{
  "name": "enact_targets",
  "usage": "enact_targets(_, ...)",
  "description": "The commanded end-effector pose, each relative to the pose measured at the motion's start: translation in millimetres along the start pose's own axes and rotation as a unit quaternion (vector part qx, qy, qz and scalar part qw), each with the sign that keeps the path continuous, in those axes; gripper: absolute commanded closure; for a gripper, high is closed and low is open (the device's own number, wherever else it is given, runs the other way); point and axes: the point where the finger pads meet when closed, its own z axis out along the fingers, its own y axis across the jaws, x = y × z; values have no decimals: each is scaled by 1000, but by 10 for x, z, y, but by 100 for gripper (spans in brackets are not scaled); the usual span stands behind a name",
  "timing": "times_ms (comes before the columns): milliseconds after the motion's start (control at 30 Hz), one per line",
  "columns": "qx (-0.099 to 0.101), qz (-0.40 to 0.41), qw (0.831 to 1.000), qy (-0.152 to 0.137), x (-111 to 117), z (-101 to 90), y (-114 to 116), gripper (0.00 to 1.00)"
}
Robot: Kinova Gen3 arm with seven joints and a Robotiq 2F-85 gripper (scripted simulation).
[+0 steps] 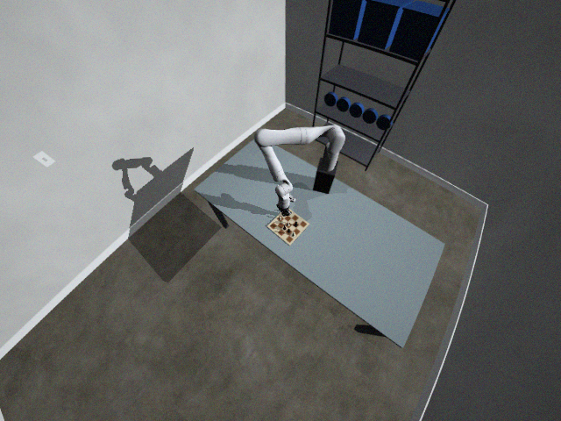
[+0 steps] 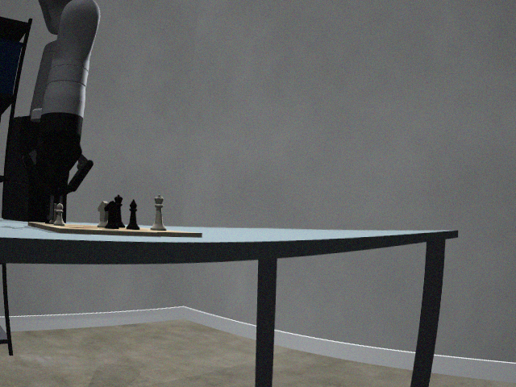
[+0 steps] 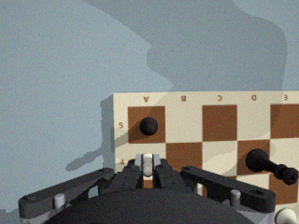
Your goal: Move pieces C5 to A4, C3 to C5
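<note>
My gripper (image 3: pixel 148 163) is shut on a white chess piece (image 3: pixel 148 169), low over the board (image 1: pixel 289 243) (image 2: pixel 183 234) (image 3: pixel 121 100). In the wrist view the piece is over square A4 (image 3: pixel 156 148); whether its base touches cannot be told. Square C5 (image 3: pixel 220 123) is empty. C3 is hidden by the gripper in the wrist view. A black piece with a round top (image 3: pixel 149 126) stands on A5, just beyond the fingers. A taller black piece (image 3: pixel 257 160) stands on D4.
A white piece (image 3: pixel 286 217) shows at the wrist view's lower right. In the exterior view, a white pawn (image 2: pixel 59 216) stands near the fingers; a black bishop (image 2: pixel 132 216), a white king (image 2: pixel 158 214) and other pieces stand farther right. The table (image 1: pixel 362 253) surrounds the board.
</note>
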Motion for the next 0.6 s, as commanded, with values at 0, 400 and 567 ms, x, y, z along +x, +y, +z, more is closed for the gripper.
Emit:
enact_targets(0,0,0,1000,-1,-7,-6,-2,100)
enact_targets(400,0,0,1000,-1,-7,-6,-2,73)
enact_targets(567,0,0,1000,-1,-7,-6,-2,66)
